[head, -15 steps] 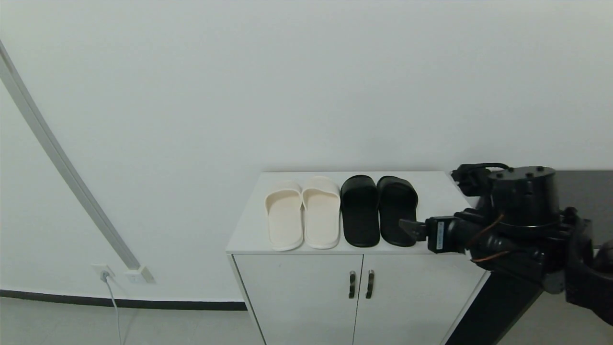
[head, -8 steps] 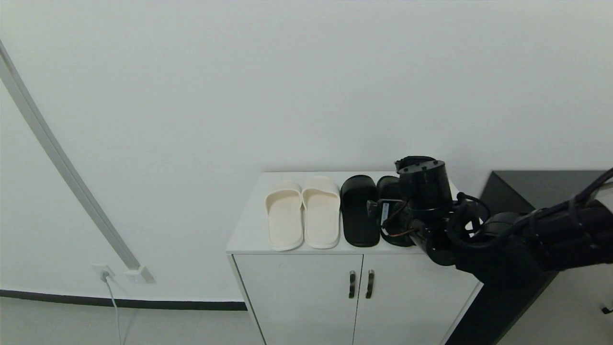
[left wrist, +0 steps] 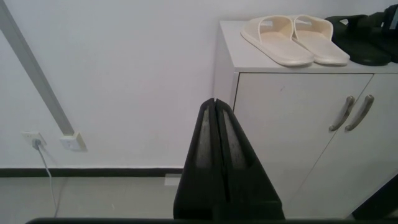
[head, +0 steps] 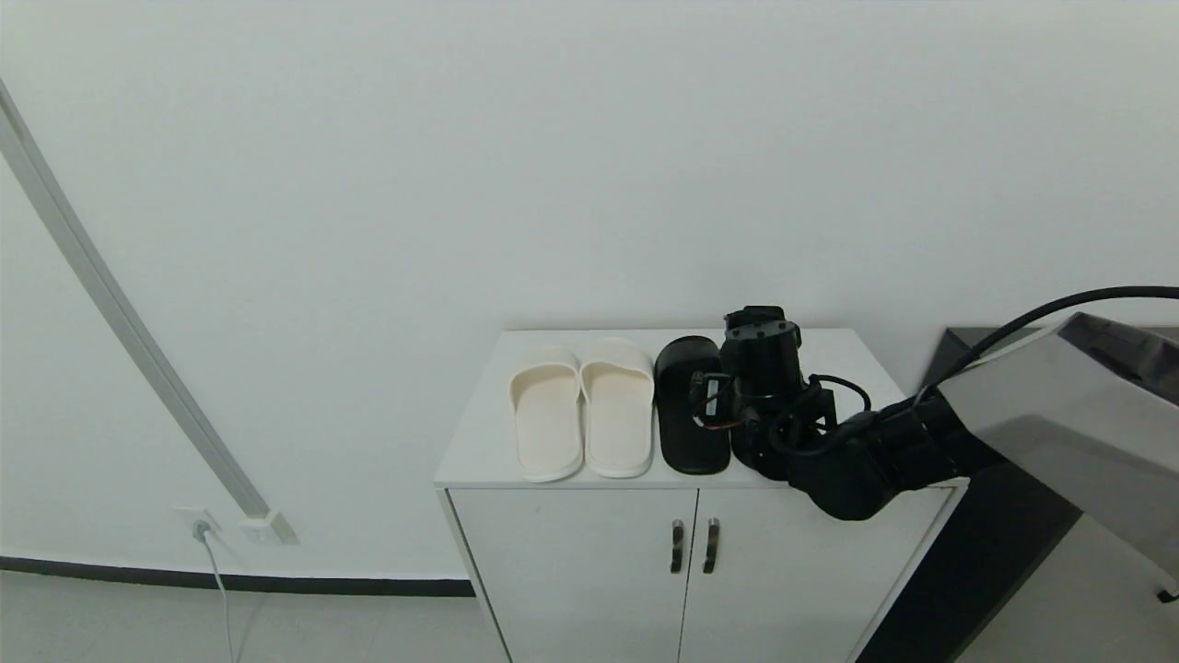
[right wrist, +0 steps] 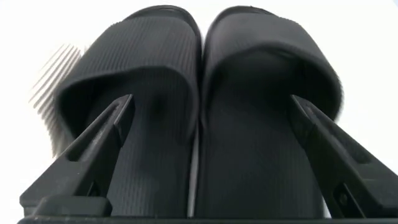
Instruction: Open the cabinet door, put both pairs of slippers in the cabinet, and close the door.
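Arm [head: 829,451] hides outer black slipper [right wrist: 267,124] on cabinet [head: 571,552]

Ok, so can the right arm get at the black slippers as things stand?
Probably yes. The right gripper is open close over the black slippers, its fingers spread across the pair, and nothing lies between. They rest side by side on the cabinet top.

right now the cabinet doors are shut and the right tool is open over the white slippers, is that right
Not quite. The right tool is open over the black slippers, not the white slippers, which lie beside them; the right wrist view shows it. The cabinet doors are shut, as you say.
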Controlling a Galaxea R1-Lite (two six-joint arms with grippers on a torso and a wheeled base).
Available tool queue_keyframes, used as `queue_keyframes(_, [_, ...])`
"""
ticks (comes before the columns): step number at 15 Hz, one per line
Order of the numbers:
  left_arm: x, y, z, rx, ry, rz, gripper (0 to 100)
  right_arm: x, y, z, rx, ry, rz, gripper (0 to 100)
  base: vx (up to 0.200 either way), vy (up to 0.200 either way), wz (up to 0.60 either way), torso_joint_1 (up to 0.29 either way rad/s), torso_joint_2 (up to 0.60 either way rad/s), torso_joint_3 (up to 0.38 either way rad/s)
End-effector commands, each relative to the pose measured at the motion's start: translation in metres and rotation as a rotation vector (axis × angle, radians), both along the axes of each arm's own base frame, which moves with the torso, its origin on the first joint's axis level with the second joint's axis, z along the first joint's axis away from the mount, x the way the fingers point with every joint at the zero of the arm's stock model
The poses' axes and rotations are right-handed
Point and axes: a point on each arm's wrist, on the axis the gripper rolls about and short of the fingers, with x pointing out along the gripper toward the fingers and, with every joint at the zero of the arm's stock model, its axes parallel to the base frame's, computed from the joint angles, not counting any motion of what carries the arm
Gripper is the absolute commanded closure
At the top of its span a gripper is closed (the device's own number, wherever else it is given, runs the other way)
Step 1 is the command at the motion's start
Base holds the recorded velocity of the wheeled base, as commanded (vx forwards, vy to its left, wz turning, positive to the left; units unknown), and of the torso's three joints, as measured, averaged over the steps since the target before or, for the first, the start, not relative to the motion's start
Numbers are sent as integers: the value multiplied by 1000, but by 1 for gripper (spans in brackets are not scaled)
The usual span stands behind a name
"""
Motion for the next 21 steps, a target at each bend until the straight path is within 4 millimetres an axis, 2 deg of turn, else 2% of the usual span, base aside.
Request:
queue_keyframes(1, [0, 0, 0, -2, 3, 1, 100, 17, 1, -11, -8, 0, -13, 0, 0, 0, 0, 0, 0, 0])
queue_keyframes(4, [0, 0, 0, -2, 1, 1, 100, 30, 3, -16, -20, -13, -21, 0, 0, 0, 0, 0, 0, 0])
queue_keyframes(10, [0, 0, 0, -2, 1, 1, 100, 42, 5, -19, -26, -30, -27, 0, 0, 0, 0, 0, 0, 0])
queue_keyframes(11, [0, 0, 0, -2, 1, 1, 100, 42, 6, -20, -27, -29, -27, 100, 0, 0, 0, 0, 0, 0])
queue_keyframes(15, [0, 0, 0, -3, 1, 1, 100, 42, 3, -20, -28, -27, -32, 100, 0, 0, 0, 0, 0, 0])
queue_keyframes(17, [0, 0, 0, -5, 2, 1, 100, 38, 1, -13, -27, -31, -31, 100, 0, 0, 0, 0, 0, 0])
queue_keyframes(19, [0, 0, 0, -5, 1, 1, 100, 27, -4, 3, -31, -42, -23, 100, 0, 0, 0, 0, 0, 0])
queue_keyframes(21, [0, 0, 0, -5, 2, 1, 100, 7, -13, 28, -32, -59, -2, 100, 0, 0, 0, 0, 0, 0])
